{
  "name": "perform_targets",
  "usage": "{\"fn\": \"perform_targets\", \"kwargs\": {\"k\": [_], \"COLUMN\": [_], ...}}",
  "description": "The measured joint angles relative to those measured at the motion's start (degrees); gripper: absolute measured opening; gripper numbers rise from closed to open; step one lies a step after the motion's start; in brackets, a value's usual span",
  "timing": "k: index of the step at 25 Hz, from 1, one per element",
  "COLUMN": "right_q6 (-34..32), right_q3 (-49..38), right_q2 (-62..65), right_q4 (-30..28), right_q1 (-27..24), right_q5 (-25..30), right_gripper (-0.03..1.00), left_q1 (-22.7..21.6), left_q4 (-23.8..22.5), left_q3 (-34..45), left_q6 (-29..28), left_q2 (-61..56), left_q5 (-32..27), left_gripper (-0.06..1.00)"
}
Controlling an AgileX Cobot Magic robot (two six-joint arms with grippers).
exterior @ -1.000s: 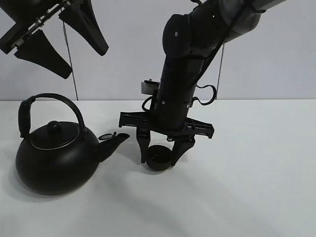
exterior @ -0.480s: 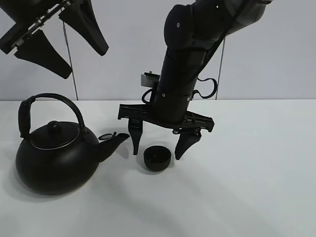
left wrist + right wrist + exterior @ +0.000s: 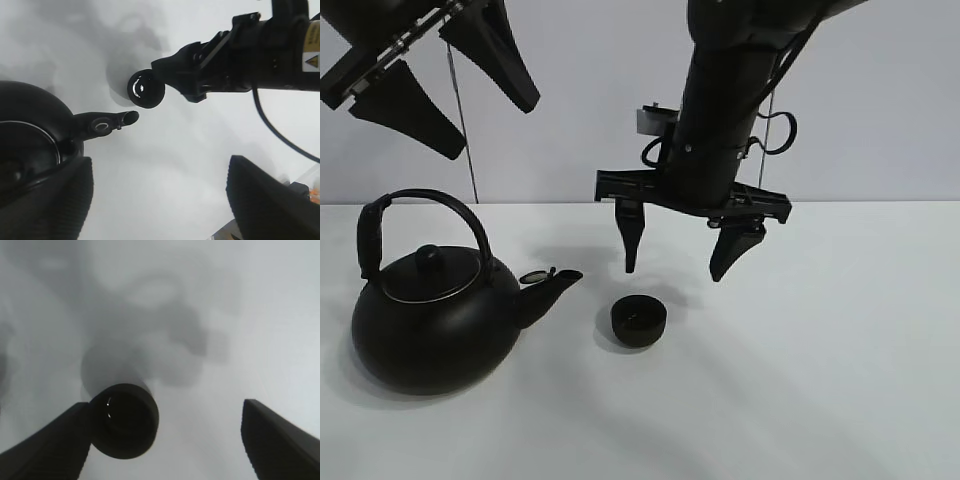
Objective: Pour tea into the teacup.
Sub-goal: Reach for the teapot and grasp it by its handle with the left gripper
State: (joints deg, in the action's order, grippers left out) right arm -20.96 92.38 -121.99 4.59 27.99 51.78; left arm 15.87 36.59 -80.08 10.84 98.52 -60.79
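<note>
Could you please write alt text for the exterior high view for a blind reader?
A small black teacup stands free on a white table, with the right tool hovering open above it. A black kettle sits at its left, spout toward it; the left tool hangs open high above.

**Kettle on a white table, seen against a grey wall.**
A large black round kettle [image 3: 430,325] is shown standing upright near the left edge of the table [image 3: 820,400]. Its arched handle [image 3: 430,200] is raised over a knobbed lid [image 3: 431,258], and its spout [image 3: 552,285] is directed toward the table's middle, with a small round flap [image 3: 533,275] lifted above it. Two thin upright rods [image 3: 461,120] are seen along the wall [image 3: 880,120] at the far edge.
</note>
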Motion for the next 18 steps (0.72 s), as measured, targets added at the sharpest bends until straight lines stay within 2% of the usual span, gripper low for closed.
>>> {"fn": "perform_targets", "kwargs": {"k": [6, 11, 18], "right_q6": [4.62, 8.18, 15.58], "right_q3": [-0.06, -0.06, -0.06], "right_q2": [5.65, 13.90, 22.12], "right_q4": [-0.16, -0.27, 0.22], "right_q1": [-4.63, -8.30, -8.89], "right_q5": [3.51, 4.37, 11.51], "right_gripper": [0.57, 0.57, 0.57], "left_q1": [0.00, 0.00, 0.00], "left_q4": [-0.05, -0.05, -0.05], "left_q3": [0.00, 0.00, 0.00], "left_q6": [0.00, 0.00, 0.00], "left_q2": [0.00, 0.00, 0.00], "left_q5": [0.00, 0.00, 0.02], "left_gripper": [0.54, 0.54, 0.54]}}
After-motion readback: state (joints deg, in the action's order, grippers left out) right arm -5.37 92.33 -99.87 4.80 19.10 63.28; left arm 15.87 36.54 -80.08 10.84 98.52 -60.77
